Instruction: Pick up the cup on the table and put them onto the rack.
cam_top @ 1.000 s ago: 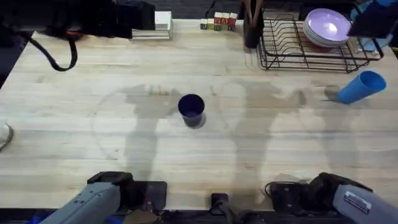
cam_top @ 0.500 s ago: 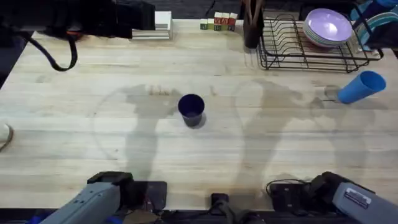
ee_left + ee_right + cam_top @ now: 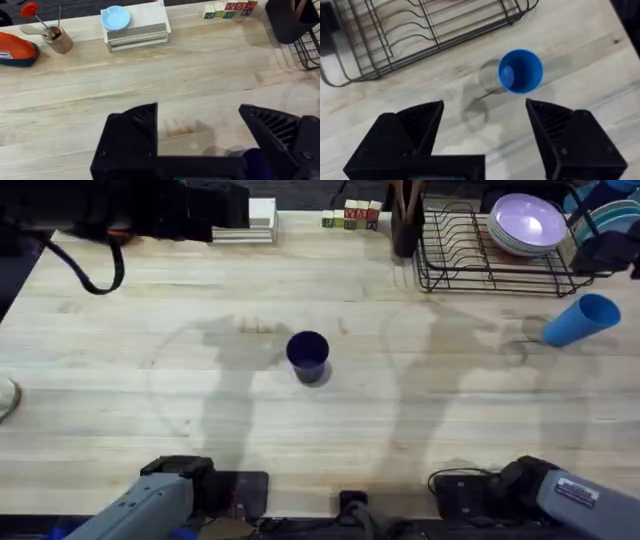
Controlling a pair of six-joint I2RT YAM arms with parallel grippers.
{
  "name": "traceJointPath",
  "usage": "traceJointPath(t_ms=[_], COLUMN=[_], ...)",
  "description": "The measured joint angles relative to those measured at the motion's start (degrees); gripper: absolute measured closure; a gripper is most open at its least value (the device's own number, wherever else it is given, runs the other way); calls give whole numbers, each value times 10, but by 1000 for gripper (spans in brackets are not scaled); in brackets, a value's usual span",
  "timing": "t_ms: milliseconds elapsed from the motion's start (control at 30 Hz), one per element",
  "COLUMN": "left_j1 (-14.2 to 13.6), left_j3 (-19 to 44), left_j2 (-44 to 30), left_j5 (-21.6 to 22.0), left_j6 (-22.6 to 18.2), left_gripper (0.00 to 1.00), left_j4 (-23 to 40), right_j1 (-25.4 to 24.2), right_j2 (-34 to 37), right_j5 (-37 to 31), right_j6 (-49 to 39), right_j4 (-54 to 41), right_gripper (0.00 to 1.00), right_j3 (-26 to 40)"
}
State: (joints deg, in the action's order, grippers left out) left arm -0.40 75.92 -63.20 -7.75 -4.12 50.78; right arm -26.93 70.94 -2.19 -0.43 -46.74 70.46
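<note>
While both grippers are raised toward the far edge of the pale wooden desk (image 3: 120, 330) in the overhead view, a dark navy cup (image 3: 308, 357) stands upright near the middle of the surface, well apart from everything else. A light blue cup (image 3: 581, 319) stands upright toward the far right, just in front of the black wire rack (image 3: 470, 252), which sits at the far right corner with purple plates (image 3: 527, 225) stacked in its right end. A dark utensil holder (image 3: 405, 225) stands just beside the rack's left end, small lettered blocks (image 3: 350, 216) line the far edge, and a white stacked box (image 3: 250, 222) rests to their left. Seen from the left wrist, the left jaws (image 3: 205, 137) hang spread wide over bare desk, holding nothing, with the white box, topped by a light blue dish (image 3: 115, 18), a wooden pot of utensils (image 3: 56, 39) and the lettered blocks beyond them. Seen from the right wrist, the right jaws (image 3: 485, 132) are likewise wide open and empty above the desk, with the light blue cup's open mouth facing the camera just ahead of them and the wire rack lying beyond the cup, apart from it.
</note>
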Motion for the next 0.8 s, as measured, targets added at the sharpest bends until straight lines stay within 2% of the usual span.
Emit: traceJointPath(t_ms=[300, 800], left_j1=[0, 0], left_j3=[0, 0], left_j2=[0, 0], left_j5=[0, 0], left_j6=[0, 0], left_gripper=[7, 7], left_j4=[0, 0], right_j1=[0, 0], right_j2=[81, 156], right_j5=[-17, -56], right_j6=[0, 0], right_j4=[6, 47], right_gripper=[6, 6], right_j3=[0, 0])
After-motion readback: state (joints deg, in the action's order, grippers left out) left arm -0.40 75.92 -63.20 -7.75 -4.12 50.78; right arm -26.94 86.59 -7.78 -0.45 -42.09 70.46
